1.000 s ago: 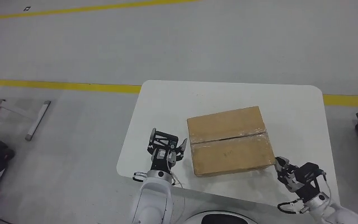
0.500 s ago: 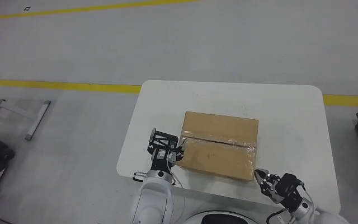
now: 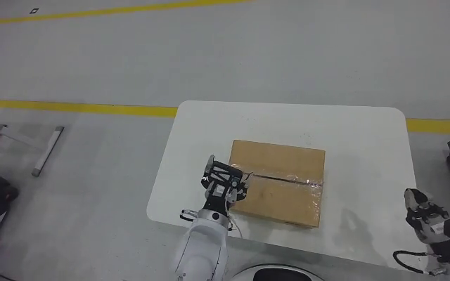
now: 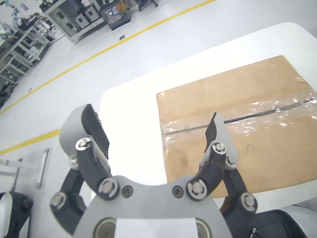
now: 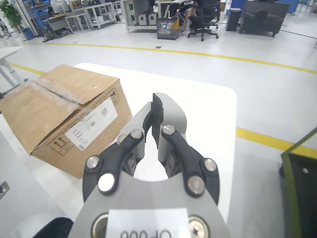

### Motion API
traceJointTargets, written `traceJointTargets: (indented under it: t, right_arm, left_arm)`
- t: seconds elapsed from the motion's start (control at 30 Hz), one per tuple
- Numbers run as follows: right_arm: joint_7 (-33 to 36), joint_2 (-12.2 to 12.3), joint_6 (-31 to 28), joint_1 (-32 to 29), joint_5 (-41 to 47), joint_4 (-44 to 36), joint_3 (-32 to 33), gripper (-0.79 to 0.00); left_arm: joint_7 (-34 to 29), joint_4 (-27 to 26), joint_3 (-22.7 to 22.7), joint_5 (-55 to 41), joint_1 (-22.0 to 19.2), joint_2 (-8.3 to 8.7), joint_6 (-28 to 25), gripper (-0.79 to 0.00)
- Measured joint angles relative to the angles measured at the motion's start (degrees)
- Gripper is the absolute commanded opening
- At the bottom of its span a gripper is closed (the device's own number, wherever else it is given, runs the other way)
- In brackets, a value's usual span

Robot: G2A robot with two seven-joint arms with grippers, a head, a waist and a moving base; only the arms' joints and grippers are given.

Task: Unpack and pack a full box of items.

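Note:
A taped brown cardboard box lies shut on the white table, a clear tape strip running along its top seam. My left gripper is open at the box's left end. In the left wrist view the left gripper has one finger over the box by the seam and the other over bare table. My right gripper sits past the table's near right corner, apart from the box. In the right wrist view the right gripper is shut on nothing, with the box and its white label off to one side.
Bare table surface lies right of the box and behind it. A yellow floor line runs behind the table. A grey metal piece lies on the floor at the left. A dark green-framed cart stands near the right arm.
The box was turned and slid left a second ago, then stayed put. My left gripper moved right up to the box's end. My right gripper drew back right, away from the box.

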Motion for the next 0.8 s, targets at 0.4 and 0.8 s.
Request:
traceJointTargets:
  t: [0.4,0.8]
  right_arm:
    - [0.0,-0.8,0.1,-2.7,1.7,-0.2,3.5,-0.785]
    - [-0.9,-1.7,0.6,-4.1,-0.1,-0.8,3.7,-0.785]
  left_arm:
    - [-2.0,4.6,14.2,-1.5,-5.3,-1.32,-3.8,0.000]
    - [-0.9,4.7,12.4,0.4,-4.9,-1.05,-1.7,0.000]
